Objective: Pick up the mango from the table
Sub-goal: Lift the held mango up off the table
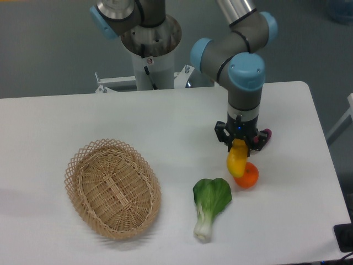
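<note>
White table [110, 116], mango [236, 161] in my grip.
My gripper [240, 144] is closed on its upper end; the fruit hangs down, overlapping the orange [249, 178].

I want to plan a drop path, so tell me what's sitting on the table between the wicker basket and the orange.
In the camera view, only the bok choy lies between the basket and the orange; the rest is bare table.

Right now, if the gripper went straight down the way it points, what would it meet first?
Probably the orange: the gripper points down holding the mango, whose lower end overlaps the orange's edge. Depth is unclear from one view; otherwise the table.
</note>
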Controlling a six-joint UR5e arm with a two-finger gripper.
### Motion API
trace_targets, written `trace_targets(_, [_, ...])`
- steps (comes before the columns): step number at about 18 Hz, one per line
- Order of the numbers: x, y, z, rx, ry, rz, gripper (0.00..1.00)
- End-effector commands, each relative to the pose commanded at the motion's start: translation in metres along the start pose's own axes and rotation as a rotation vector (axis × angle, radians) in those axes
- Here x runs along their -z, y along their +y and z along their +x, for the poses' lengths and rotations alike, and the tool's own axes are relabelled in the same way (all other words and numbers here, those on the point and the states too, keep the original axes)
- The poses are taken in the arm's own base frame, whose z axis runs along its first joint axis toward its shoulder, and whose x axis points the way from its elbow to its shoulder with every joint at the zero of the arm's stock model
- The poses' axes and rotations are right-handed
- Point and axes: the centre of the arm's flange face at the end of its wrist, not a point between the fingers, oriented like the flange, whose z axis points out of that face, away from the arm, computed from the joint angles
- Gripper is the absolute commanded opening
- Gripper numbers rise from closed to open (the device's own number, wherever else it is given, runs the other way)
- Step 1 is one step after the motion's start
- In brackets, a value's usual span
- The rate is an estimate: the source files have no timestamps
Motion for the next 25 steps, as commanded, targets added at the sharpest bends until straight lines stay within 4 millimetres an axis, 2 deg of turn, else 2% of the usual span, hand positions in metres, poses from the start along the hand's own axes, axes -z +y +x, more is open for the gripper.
trace_targets(7, [0.055, 0.005, -0.04, 0.07, -0.006, 0.195, 0.49])
trace_targets(11, [0.075, -0.002, -0.052, 0.077, 0.004, 0.209, 0.49])
trace_targets(17, [0.116, -0.005, -0.08, 0.106, 0.048, 0.186, 0.49])
trace_targets(20, [0.124, -0.004, -0.086, 0.114, 0.052, 0.181, 0.49])
trace_targets(25, [0.124, -0.003, -0.086, 0.1, 0.049, 0.18, 0.49])
